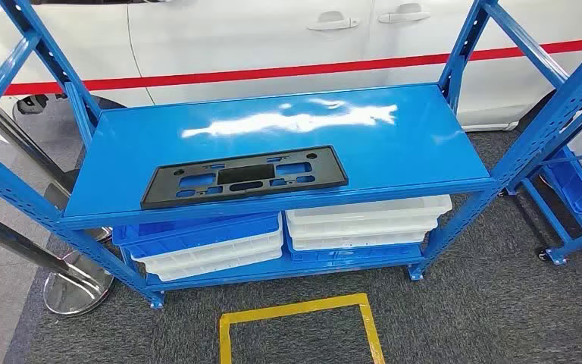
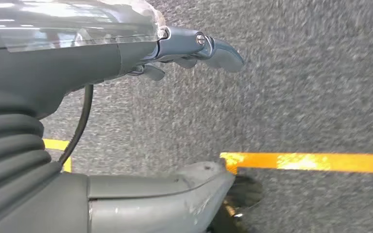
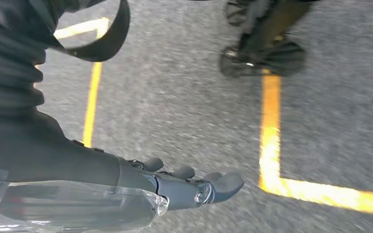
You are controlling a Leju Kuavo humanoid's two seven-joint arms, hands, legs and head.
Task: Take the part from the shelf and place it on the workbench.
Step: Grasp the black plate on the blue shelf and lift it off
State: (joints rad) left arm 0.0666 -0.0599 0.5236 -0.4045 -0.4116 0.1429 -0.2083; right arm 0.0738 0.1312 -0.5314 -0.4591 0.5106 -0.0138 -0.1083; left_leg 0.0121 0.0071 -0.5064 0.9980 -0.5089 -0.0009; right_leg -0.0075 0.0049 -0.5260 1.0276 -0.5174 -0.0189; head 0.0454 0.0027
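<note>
**benchbot_fan:** Head view first. Using the blue shelf as the landmark: the black part lies flat on its top deck, at the front edge and toward the left end, nothing touching it. Off the shelf's left end there's a chrome post base on the grey carpet. Under the top deck, blue and white trays are stacked on the lower level, and a yellow tape square sits on the carpet just in front of the shelf. A white car with a red stripe is behind it.

**kuavo_watcher:** And the hands?

**benchbot_fan:** Left hand hangs over the carpet; its fingers are stretched out straight, thumb well apart from them, holding nothing. Right hand is the same deal: fingers extended and loose, touching nothing, just carpet and yellow tape behind them.
</note>
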